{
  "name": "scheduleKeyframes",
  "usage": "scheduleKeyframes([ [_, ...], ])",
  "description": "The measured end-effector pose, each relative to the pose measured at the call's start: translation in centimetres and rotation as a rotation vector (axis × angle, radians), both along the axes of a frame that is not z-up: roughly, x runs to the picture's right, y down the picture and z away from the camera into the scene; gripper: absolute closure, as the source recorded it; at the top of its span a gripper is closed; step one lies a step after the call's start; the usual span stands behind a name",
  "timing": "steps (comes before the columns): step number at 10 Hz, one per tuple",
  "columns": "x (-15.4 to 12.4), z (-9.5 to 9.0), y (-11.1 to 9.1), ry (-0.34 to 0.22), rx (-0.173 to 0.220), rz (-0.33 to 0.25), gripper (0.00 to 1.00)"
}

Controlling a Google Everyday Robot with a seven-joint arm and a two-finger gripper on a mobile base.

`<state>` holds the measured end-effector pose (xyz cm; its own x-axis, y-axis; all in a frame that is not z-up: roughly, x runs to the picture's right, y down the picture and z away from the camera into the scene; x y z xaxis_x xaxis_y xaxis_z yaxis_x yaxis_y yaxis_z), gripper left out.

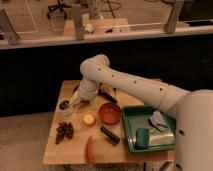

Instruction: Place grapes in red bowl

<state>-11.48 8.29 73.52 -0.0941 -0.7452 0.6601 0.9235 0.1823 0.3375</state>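
The grapes (64, 131) are a dark lumpy bunch lying on the wooden table (75, 155) near its front left. The red bowl (110, 113) stands at the table's middle, to the right of the grapes, with nothing visible inside. My gripper (75, 102) hangs at the end of the white arm over the table's left part. It is just right of a small round dish with dark contents (64, 105) and above and behind the grapes, apart from them. It is left of the red bowl.
A yellow round item (89, 119) lies between the grapes and the red bowl. A dark cylinder (110, 135) and an orange-red long item (90, 150) lie at the front. A green tray (131, 131) at the right holds a green block (142, 137) and a cloth (159, 122).
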Motion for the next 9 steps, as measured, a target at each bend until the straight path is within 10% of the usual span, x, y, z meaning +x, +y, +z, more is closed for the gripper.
scheduleKeyframes([
  [4,0.05,-0.93,-0.35,-0.126,0.028,0.217,0.20],
  [9,-0.67,-0.81,-0.38,-0.147,0.055,0.219,0.20],
])
